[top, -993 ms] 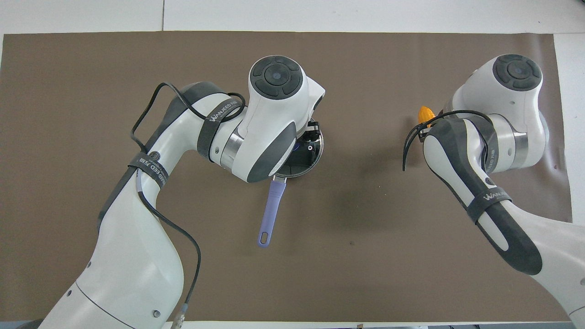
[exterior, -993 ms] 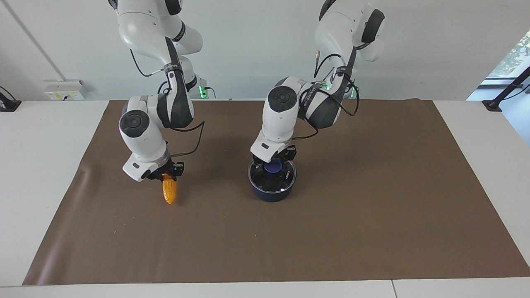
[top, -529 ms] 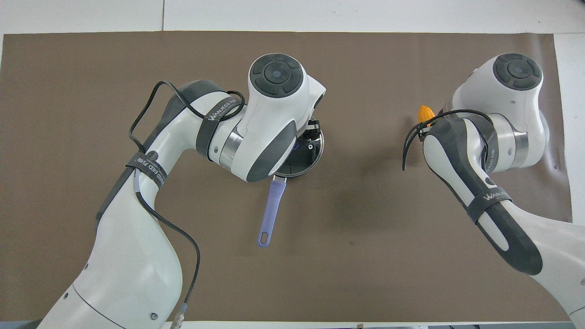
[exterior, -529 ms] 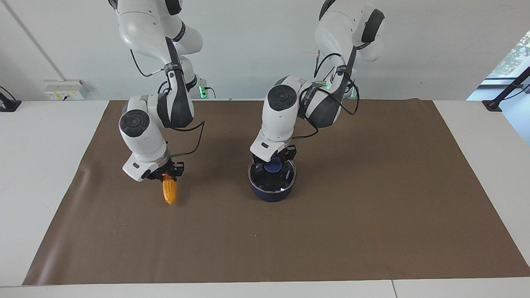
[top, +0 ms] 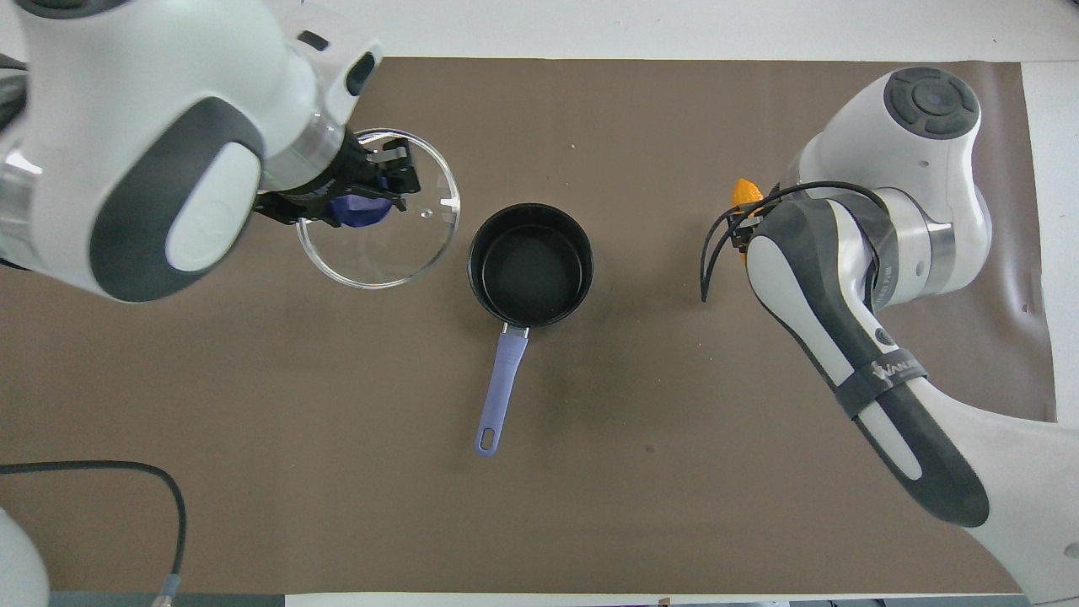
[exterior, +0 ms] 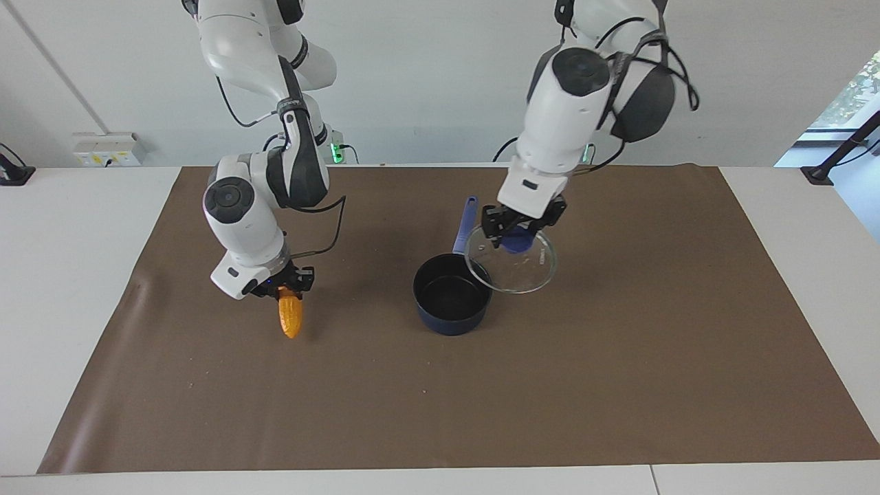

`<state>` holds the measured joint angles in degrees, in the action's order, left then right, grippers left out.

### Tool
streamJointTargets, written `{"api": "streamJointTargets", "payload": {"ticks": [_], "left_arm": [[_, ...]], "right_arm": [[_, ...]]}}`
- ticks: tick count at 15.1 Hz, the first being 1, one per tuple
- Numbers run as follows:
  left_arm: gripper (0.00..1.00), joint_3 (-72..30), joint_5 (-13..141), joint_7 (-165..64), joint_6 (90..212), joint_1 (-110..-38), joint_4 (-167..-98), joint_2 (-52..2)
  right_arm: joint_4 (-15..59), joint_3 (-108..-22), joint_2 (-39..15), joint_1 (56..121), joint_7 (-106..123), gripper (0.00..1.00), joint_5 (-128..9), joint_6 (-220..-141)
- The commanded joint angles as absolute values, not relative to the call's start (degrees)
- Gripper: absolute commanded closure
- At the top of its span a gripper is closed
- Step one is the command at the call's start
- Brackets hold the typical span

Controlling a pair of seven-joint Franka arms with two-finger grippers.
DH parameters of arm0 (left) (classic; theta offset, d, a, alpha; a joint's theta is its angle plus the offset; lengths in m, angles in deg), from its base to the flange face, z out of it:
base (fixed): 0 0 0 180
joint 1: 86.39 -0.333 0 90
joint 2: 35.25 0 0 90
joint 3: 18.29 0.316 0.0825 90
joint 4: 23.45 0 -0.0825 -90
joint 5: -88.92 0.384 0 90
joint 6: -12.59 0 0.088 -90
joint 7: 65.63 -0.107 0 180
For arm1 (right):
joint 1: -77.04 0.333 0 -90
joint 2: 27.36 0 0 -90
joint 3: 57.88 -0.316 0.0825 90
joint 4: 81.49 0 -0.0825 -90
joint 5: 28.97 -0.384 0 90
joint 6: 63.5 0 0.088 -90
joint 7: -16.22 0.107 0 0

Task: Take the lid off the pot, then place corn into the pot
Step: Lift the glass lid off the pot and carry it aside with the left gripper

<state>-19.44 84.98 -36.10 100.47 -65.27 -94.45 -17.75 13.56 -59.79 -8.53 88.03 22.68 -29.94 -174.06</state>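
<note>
**A:** Glass first: the left tool [top: 364,187] is clamped on the blue knob of the lid [top: 396,244], which hangs in the air over bare brown mat [top: 253,379], off to the side of the pot toward the left arm's end of the bench. Why hold it there?

**B:** My guess is to keep the pot's mouth free. The lid is a clear disc, tilted a little in the facing view and touching nothing but the tool.

**A:** And the pot [top: 530,265]?

**B:** It sits open near the middle of the bench [exterior: 790,206]: dark navy wall, black inside, nothing in it. Its long blue handle [top: 501,394] points toward the edge where the robots stand, so the approach from the right arm's side looks clear.

**A:** Then the corn.

**B:** The right tool [exterior: 287,289] is shut on the upper end of the corn [exterior: 291,319], which hangs point-down over the mat toward the right arm's end of the bench. It is a small yellow-orange cob with a bumpy skin and a tapered tip. Whether the tip touches the mat, I cannot tell. Held by one end like that, it should drop in tip first.
</note>
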Motion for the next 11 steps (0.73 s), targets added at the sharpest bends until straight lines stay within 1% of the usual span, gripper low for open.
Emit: {"api": "streamJointTargets", "payload": {"ticks": [1, 3, 5, 7, 9, 11], "left_arm": [[1.00, -19.8, 83.7, -52.6, 98.5, -77.0, -100.2, -21.1], [1.00, -19.8, 84.0, -62.1, 102.6, -83.7, -107.4, -23.5], [1.00, -19.8, 84.4, -68.2, 110.0, -88.7, -116.0, -25.4], [1.00, -19.4, 85.7, -72.8, 117.9, -91.0, -123.5, -26.0], [1.00, -19.4, 86.4, -74.4, 125.9, -92.7, -129.7, -25.8], [1.00, -19.4, 86.5, -75.0, 131.5, -92.9, -133.7, -25.4]], "right_arm": [[2.1, -60.5, -3.8, 96.2, 34.6, 1.00, -30.6, -169.9], [0.9, -60.5, -2.4, 101.1, 39.8, 1.00, -30.5, -172.3], [1.1, -60.4, -0.7, 106.3, 45.6, 1.00, -28.9, -177.2], [2.4, -60.5, -0.1, 108.0, 48.6, 1.00, -27.3, -177.9], [5.9, -60.5, -0.2, 108.9, 48.7, 1.00, -26.3, -180.7], [9.1, -60.6, -0.9, 108.8, 48.7, 1.00, -26.4, -182.9]]}}
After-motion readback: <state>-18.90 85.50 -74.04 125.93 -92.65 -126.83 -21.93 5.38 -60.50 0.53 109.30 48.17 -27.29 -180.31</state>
